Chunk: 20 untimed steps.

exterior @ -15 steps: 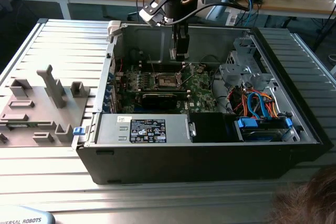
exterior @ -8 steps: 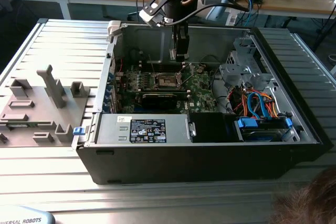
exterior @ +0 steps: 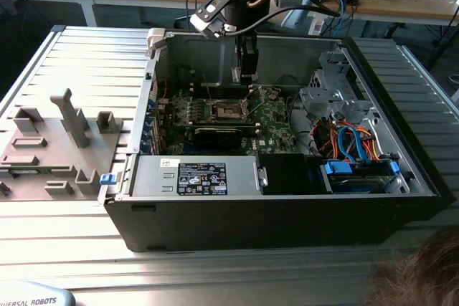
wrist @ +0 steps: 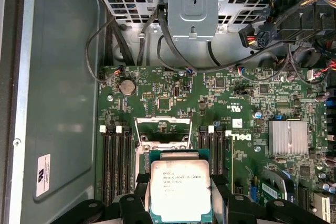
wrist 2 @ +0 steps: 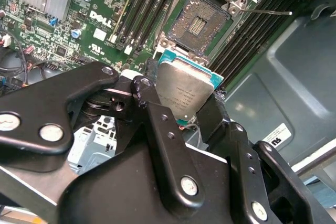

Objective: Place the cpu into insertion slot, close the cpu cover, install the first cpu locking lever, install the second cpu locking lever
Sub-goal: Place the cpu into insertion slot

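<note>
Ext. view: the black two-finger gripper (exterior: 247,69) hangs inside the open black steel PC case (exterior: 287,213). It's over the green motherboard (exterior: 276,123), just above the small square silver-rimmed insertion slot (exterior: 228,110).

Second wrist view: the fingers (wrist 2: 157,116) are clamped on opposite edges of the cpu (wrist 2: 185,88), a small flat square chip w/ a dull silver-grey metal lid on a teal base. It's tilted and held clear of the slot, whose dark pin field lies bare. A thin wire locking lever (wrist 2: 268,11) juts out beside it. My read: level the chip, match the corners, go straight down w/o sliding, since those pins look delicate.

First wrist view: the thin silver cpu cover (wrist: 163,121), a windowed frame, stands open beyond the chip. Textures: matte lid, glossy board, ribbed aluminium heatsink (wrist: 287,137).
</note>
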Available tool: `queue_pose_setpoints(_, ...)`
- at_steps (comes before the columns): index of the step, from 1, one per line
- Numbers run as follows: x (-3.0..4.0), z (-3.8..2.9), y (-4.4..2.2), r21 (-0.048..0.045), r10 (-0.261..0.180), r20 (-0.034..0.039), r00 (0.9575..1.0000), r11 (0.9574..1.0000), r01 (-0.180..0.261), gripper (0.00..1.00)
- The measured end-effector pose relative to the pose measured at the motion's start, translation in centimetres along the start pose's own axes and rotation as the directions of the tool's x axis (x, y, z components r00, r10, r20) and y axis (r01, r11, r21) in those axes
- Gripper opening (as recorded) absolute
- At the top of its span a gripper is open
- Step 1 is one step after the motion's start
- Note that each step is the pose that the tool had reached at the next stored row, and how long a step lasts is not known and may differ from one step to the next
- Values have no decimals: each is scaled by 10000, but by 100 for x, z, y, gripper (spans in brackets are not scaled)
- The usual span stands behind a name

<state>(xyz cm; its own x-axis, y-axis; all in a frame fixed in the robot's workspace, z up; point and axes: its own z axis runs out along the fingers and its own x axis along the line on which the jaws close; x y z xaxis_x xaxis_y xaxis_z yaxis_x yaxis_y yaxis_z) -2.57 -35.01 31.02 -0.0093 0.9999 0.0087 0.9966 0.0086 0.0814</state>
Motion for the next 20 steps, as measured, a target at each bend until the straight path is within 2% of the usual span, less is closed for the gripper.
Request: queue_pose_setpoints(20,0,39,-3,0,0,0,10000,10000,0,54)
